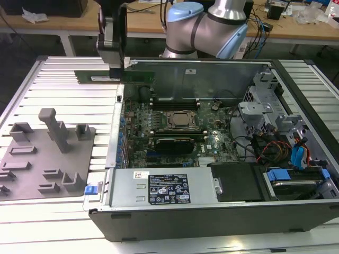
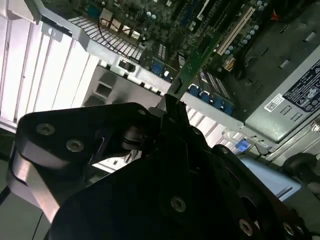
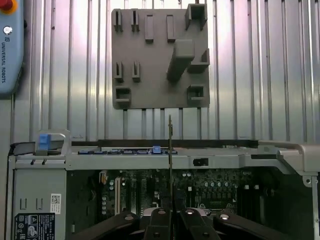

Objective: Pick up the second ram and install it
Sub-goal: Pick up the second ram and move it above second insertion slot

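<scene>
My gripper point(image 1: 116, 67) is shut on the second ram point(image 1: 139, 77), a thin green-grey stick held level above the metal table. It hangs across the open computer case's wall point(image 1: 118, 114), on the exterior view's left. In the first wrist view the ram point(image 3: 170, 160) appears edge-on as a slim strip rising from between my fingers point(image 3: 161, 220), crossing over the case's rim. In the second wrist view the stick point(image 2: 196, 60) points toward the motherboard. Long black memory sockets point(image 1: 175, 100) lie beside the processor point(image 1: 177, 120) inside the case.
A grey moulded tray point(image 1: 47, 159) with upright blocks sits on the ribbed table at the exterior view's left. Inside the case are a power supply point(image 1: 164, 188), a drive cage point(image 1: 265, 100) and loose cables point(image 1: 275, 148). The arm's base point(image 1: 206, 26) stands behind the case.
</scene>
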`<move>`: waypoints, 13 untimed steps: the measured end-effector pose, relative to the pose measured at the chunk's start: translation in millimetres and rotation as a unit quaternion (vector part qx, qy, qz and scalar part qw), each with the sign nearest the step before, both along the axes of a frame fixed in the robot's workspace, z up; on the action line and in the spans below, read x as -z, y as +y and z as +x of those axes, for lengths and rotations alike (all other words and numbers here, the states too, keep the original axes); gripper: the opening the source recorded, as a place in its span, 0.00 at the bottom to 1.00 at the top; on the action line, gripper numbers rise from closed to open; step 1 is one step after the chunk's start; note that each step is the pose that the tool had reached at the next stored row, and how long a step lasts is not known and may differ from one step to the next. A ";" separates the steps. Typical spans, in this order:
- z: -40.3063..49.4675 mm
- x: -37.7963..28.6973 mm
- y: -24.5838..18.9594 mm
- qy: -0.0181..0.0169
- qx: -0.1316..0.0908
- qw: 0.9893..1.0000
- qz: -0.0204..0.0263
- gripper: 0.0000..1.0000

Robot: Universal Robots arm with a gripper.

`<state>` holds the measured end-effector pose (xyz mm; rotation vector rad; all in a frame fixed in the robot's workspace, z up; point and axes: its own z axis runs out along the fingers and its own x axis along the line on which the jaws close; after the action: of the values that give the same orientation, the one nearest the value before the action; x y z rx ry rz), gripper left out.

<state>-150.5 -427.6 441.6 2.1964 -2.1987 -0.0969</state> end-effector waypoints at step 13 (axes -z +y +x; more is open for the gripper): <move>51.4 32.1 27.8 0.007 0.000 1.000 0.002 0.13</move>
<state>-99.1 -399.8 409.5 2.1917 -2.1940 -0.1165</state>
